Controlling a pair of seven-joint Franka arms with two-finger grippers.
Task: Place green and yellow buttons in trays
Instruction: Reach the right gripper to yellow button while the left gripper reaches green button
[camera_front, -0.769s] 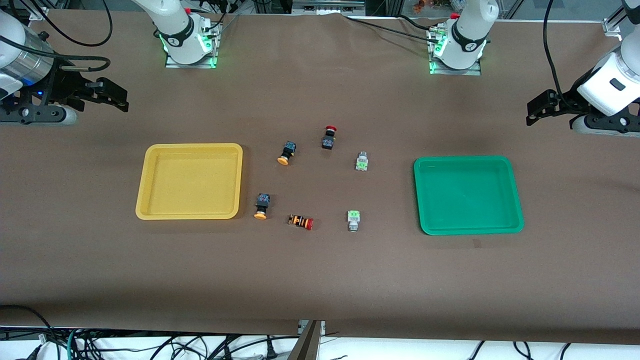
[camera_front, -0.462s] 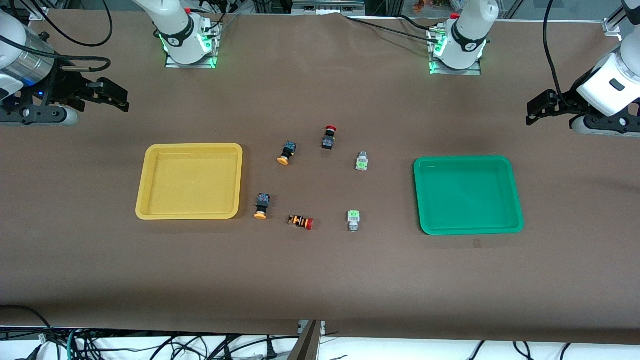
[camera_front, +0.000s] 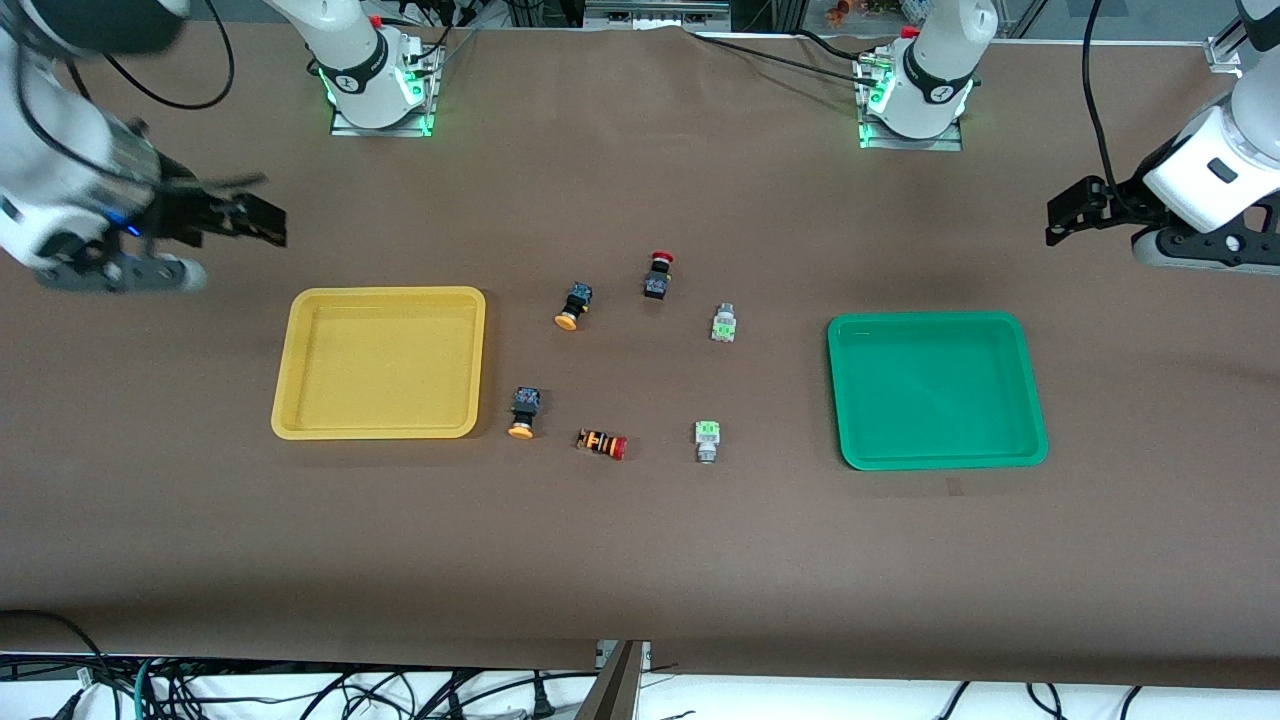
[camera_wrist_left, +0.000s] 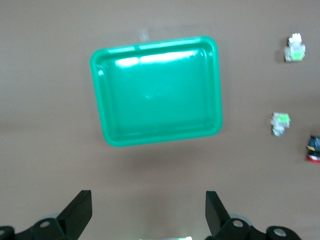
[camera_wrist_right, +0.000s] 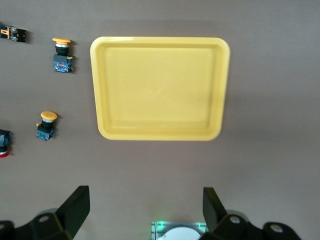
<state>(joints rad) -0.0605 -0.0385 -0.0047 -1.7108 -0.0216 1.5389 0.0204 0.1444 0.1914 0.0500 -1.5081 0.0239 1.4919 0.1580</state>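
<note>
Right gripper (camera_front: 262, 220) held with fingers spread above shallow yellow plastic tray (camera_front: 290, 400), left gripper (camera_front: 1068, 215) likewise spread above shallow green plastic tray (camera_front: 1030, 400), both trays seen empty.

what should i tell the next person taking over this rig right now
Right gripper: open, holding nothing, above the table near the yellow tray.
Left gripper: open, holding nothing, above the table near the green tray.
Two yellow buttons lie on the table beside the yellow tray. Two green buttons lie on the table, toward the green tray.
Done: nothing; both trays hold nothing.
Left: all four buttons. Leave the two red buttons.
</note>
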